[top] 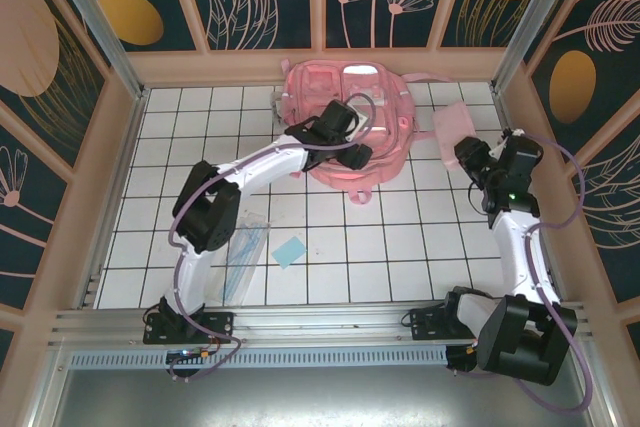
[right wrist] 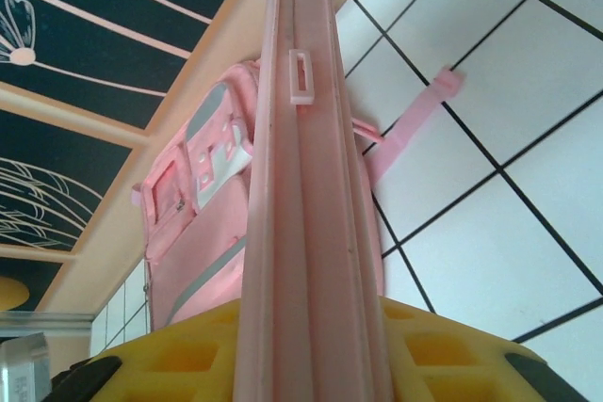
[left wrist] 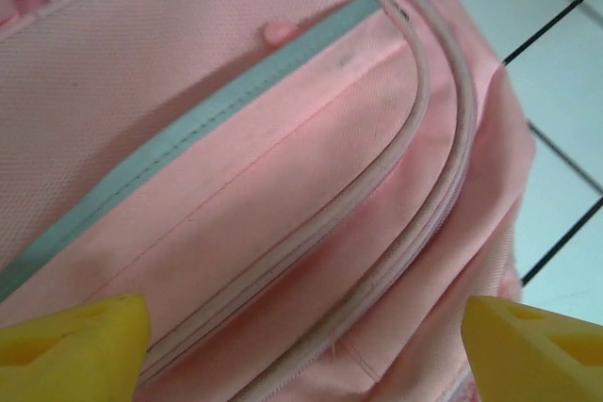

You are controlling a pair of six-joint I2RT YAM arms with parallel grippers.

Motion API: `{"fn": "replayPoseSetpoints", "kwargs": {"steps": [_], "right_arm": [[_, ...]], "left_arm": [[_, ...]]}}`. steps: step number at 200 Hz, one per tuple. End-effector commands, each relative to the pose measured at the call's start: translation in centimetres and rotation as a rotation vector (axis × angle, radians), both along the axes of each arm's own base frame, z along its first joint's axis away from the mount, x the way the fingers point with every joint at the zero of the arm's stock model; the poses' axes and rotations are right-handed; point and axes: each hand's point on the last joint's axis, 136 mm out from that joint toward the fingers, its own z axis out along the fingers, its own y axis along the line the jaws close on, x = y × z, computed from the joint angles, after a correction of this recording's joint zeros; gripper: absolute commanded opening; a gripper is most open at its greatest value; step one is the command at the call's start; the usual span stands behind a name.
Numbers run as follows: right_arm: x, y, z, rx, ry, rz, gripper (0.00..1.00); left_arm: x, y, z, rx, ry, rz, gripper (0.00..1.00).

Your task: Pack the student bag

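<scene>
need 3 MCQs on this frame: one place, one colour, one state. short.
1. Where is the blue card relative to the bag?
A) on top of it
B) on the tiles, apart from it
C) leaning against it

2. Pads of the left gripper: what colour?
A) yellow
B) blue
C) white

3. Right gripper: what state?
A) open, empty
B) shut on the pink case
C) shut on a strap

Answers:
1 B: the top view shows the card flat on the tiles with bare tiles between it and the bag.
2 A: both pads show yellow at the bottom corners of the left wrist view.
3 B: the case stands edge-on, clamped between the fingers in the right wrist view.
</scene>
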Motion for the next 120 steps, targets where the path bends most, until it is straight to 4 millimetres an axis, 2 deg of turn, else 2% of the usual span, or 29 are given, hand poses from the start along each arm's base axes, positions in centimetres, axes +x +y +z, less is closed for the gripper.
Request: {"fn": "replayPoseSetpoints", "kwargs": {"steps": [1, 30, 63, 73, 84, 94, 110, 115, 120], "right_arm": [[-0.4, 0.7, 0.6, -0.003, -0.035, 0.055, 0.30], [-0.4, 0.9, 0.4, 0.003, -0.031, 0.068, 0.30], [-0.5, 1.2, 0.2, 0.003, -0.025, 0.082, 0.30], [-0.5, 1.3, 0.2, 0.004, -0.027, 0.091, 0.30], [-0.6, 1.3, 0.2, 0.002, -0.026, 0.095, 0.30], [-0.7, 1.3, 0.1, -0.005, -0.023, 0.099, 0.30], [-0.9, 1.0, 0.0, -0.018, -0.017, 0.088, 0.30], [-0.9, 0.9, 0.0, -0.021, -0.016, 0.085, 0.30], [-1.0, 0.8, 0.0, -0.023, -0.015, 0.081, 0.31]], "left_arm": [[1.5, 1.0, -1.6, 0.169, -0.062, -0.015, 0.86], [3.2, 0.7, -3.7, 0.263, -0.099, -0.049, 0.88], [4.6, 1.1, -7.0, 0.393, -0.117, -0.070, 0.89], [4.8, 1.0, -7.5, 0.404, -0.120, -0.077, 0.87], [4.8, 0.7, -8.0, 0.402, -0.114, -0.090, 0.72], [4.8, 0.4, -8.0, 0.387, -0.110, -0.094, 0.49], [4.6, -0.5, -7.0, 0.331, -0.105, -0.110, 0.17], [4.5, -0.8, -6.4, 0.308, -0.107, -0.112, 0.00], [4.5, -1.0, -5.9, 0.284, -0.105, -0.108, 0.00]]}}
